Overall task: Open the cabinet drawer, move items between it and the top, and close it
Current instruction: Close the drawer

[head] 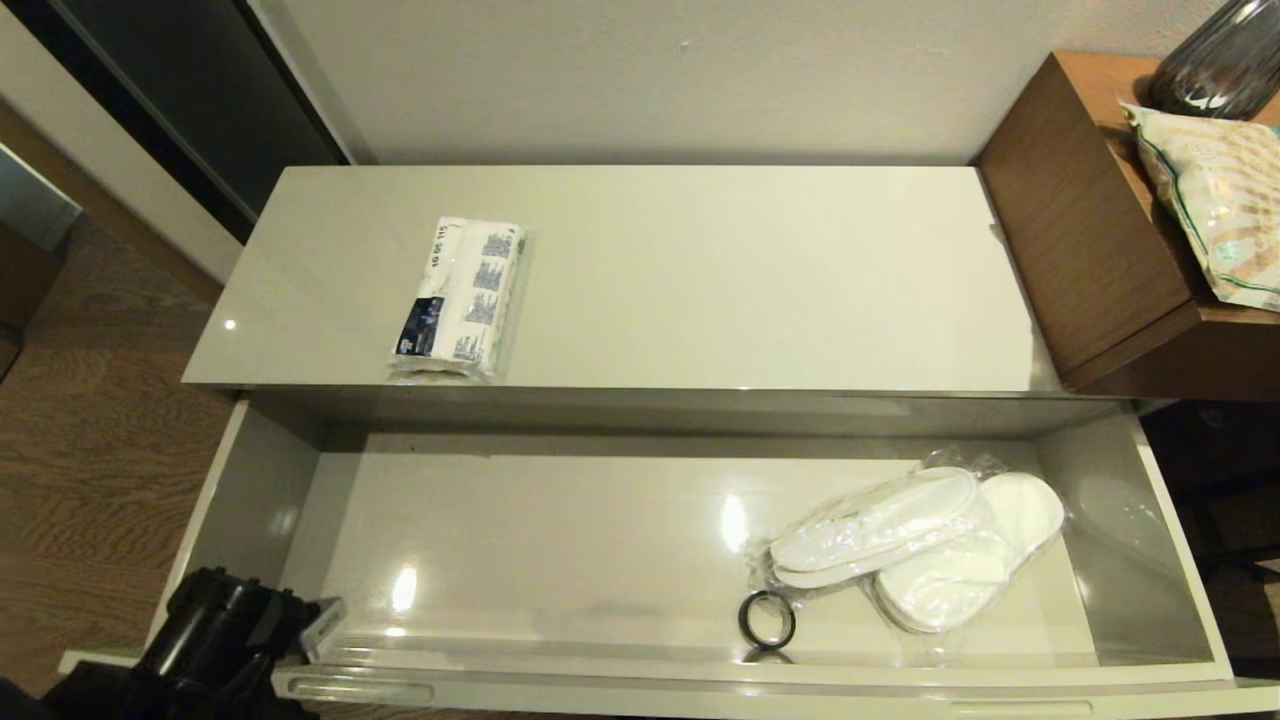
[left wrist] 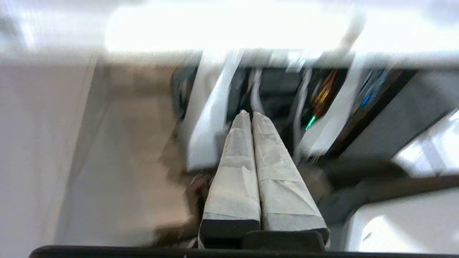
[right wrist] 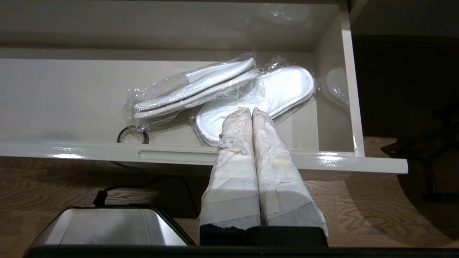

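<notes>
The cabinet drawer [head: 650, 690] stands pulled out wide below the glossy top [head: 750, 280]. The white tissue pack [head: 462, 297] with blue print lies on the top, left of centre, near its front edge. The bagged white slippers [head: 915, 545] lie in the right part of the drawer. My left arm [head: 215, 630] shows at the drawer's front left corner. Its gripper [left wrist: 249, 114] is shut and empty, pointing at blurred robot parts. My right gripper [right wrist: 251, 110] is shut and empty, below and in front of the drawer's front panel [right wrist: 71, 150], facing the slippers [right wrist: 222, 89].
A small black ring [head: 767, 620] lies in the drawer next to the slippers. A brown wooden side table [head: 1100, 250] stands to the right, bearing a green-trimmed snack bag [head: 1215, 200] and a dark vase [head: 1220, 60]. Wooden floor lies to the left.
</notes>
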You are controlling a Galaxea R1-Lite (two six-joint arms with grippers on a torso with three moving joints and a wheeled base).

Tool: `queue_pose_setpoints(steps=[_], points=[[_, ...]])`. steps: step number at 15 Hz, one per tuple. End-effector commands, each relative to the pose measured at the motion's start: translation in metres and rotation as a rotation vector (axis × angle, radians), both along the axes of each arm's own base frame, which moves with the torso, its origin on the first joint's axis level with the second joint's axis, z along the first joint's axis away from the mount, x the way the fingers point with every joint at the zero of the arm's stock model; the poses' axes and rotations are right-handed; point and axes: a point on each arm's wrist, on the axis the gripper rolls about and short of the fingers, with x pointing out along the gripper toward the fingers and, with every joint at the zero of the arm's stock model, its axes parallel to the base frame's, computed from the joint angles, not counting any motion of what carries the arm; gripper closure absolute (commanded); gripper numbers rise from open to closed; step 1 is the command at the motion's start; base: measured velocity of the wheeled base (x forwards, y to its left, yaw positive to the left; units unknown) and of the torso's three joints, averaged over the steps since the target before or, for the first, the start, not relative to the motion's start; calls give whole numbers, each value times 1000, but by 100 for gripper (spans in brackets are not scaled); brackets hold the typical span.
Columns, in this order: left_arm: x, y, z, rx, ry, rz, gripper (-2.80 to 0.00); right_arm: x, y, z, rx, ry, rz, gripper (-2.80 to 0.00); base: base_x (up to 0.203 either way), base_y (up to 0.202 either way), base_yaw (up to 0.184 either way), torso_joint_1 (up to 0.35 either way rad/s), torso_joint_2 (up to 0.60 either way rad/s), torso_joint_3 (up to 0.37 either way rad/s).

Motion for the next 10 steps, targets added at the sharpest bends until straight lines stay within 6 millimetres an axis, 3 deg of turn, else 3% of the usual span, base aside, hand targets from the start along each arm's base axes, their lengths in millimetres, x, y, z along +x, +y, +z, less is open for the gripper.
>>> queue_pose_setpoints(steps=[1,7,10], points=[[10,-3,1,-14,-20,26,0,0,0,0,0,1,0,0,0,0,0,0,0,0],[26,-10,-4,24,-17,114,0,0,0,0,0,1,0,0,0,0,0,0,0,0],[41,-19,6,-3,-68,190,0,0,0,0,0,1,0,0,0,0,0,0,0,0]])
